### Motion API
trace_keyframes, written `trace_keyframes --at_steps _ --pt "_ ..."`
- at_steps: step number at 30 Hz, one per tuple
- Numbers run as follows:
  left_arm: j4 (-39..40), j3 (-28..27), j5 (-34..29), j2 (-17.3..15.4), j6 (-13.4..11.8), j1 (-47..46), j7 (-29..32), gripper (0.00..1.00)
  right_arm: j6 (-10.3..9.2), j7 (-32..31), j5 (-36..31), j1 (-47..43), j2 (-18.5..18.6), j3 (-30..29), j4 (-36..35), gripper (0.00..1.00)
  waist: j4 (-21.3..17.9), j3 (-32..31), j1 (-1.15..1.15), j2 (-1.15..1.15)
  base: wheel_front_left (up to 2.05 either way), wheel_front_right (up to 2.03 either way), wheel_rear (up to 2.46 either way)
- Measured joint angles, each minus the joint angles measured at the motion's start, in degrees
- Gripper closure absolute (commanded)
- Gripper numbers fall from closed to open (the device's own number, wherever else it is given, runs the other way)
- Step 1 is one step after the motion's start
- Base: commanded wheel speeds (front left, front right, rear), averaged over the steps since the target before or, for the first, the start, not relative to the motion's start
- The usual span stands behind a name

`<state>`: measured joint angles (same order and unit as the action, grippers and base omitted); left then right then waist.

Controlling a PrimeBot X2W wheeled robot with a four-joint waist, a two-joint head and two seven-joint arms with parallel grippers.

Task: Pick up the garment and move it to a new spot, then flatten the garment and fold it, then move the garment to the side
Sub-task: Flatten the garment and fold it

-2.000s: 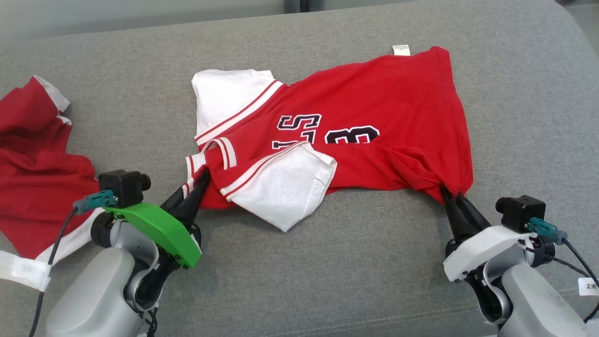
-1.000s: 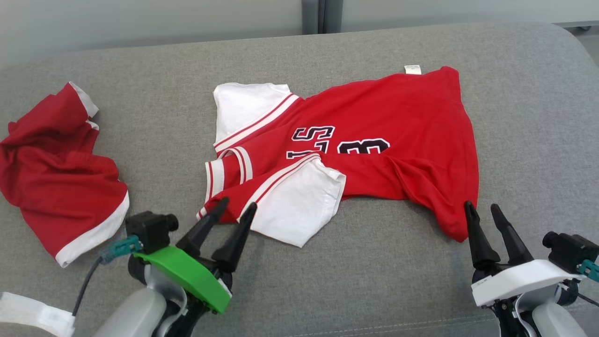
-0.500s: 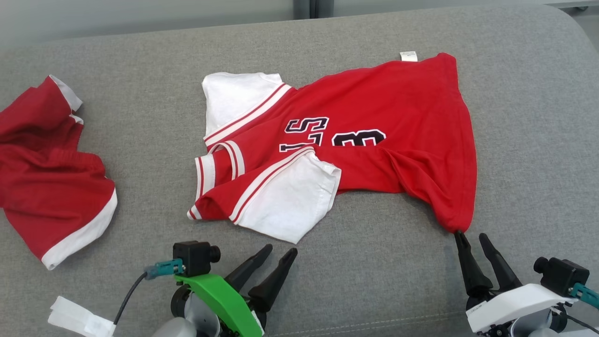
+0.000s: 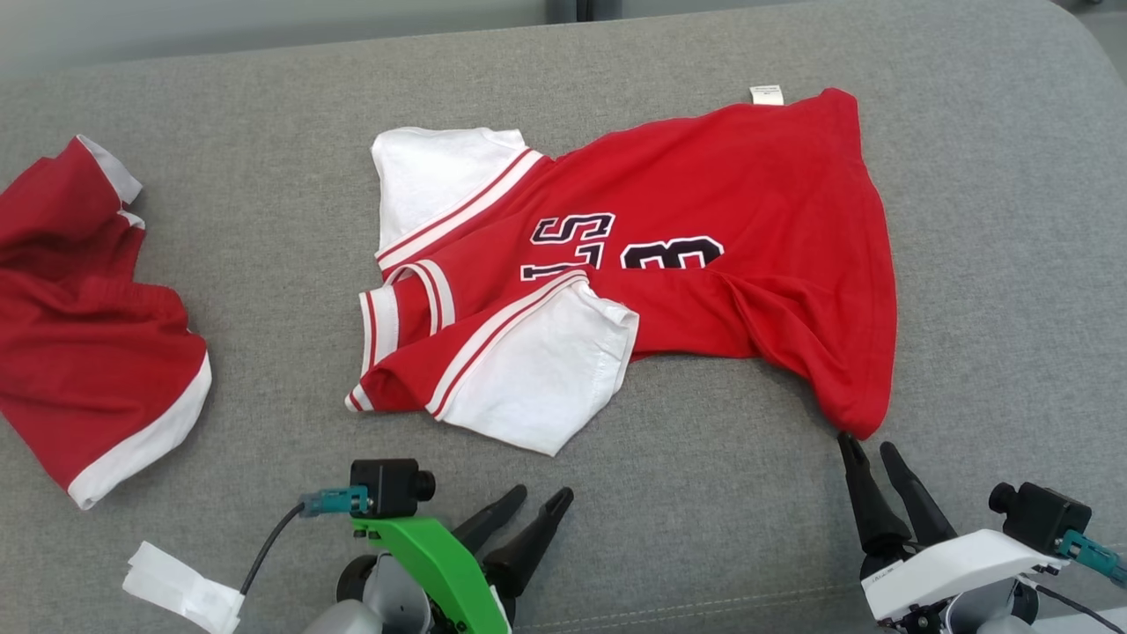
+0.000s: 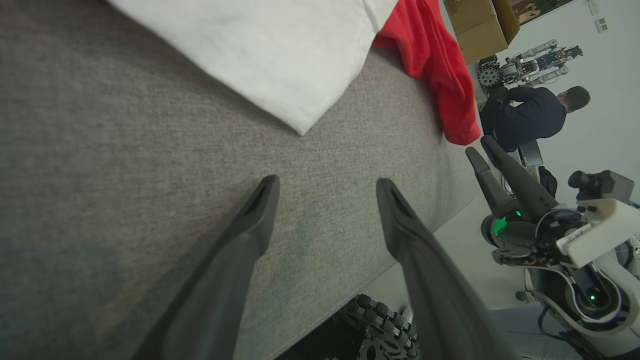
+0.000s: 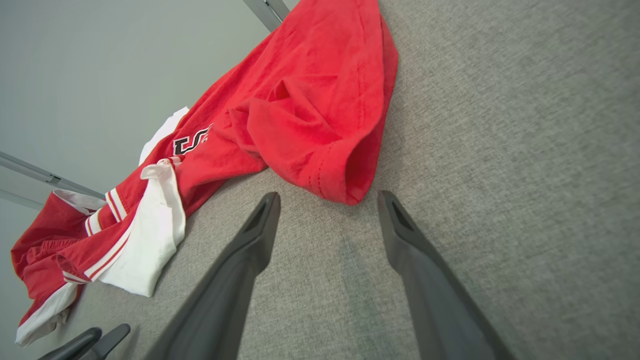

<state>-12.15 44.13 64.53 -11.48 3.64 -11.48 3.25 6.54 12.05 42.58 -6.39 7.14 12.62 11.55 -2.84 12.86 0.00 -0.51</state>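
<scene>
1. Grey woven upholstered surface: spans the frame and serves as the work bed.
2. Red short-sleeved jersey with white sleeves and black numerals: centre to upper right. The near sleeve is folded over the chest and the lower-right hem corner is bunched, so flattening looks unfinished.
3. Crumpled red cloth with white trim: left edge, well apart from the jersey.
4. Right gripper: lower right, fingers spread, empty. Its tips are just beside the bunched corner, probably poised to take it.
5. Left gripper: bottom centre, fingers spread, empty, near the white sleeve.
</scene>
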Motion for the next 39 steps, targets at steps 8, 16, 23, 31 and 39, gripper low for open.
trace_keyframes --at_steps 8,16,23,31,39 --pt "-0.3 -1.4 1.0 0.6 -1.9 -0.5 0.8 0.0 0.01 -2.4 0.9 0.7 0.0 0.3 0.4 0.0 -0.1 0.6 0.0 0.0 0.0 0.0 0.0" --pt "-0.8 -2.2 2.4 1.7 -2.8 -3.1 2.4 0.0 0.01 -3.5 1.8 3.2 -0.1 0.7 0.5 0.0 -0.6 1.5 0.0 0.0 0.0 0.0 0.0" --pt "-2.3 -3.2 4.2 3.1 -4.6 -3.9 3.8 0.0 0.01 -4.1 1.9 3.8 -0.1 1.1 1.0 0.0 -0.9 1.8 0.0 0.0 0.0 0.0 0.0" --pt "-3.2 -4.5 6.4 4.6 -5.2 -4.2 4.3 0.0 0.02 -4.6 3.5 4.8 -1.2 1.2 1.5 0.0 -1.4 1.9 0.0 0.0 0.0 0.0 0.0" --pt "-3.8 -5.0 6.5 5.1 -5.7 -6.1 4.4 0.0 0.19 -4.6 5.4 5.3 -1.7 1.2 1.8 0.0 -1.7 2.3 0.0 0.0 0.0 0.0 0.0"
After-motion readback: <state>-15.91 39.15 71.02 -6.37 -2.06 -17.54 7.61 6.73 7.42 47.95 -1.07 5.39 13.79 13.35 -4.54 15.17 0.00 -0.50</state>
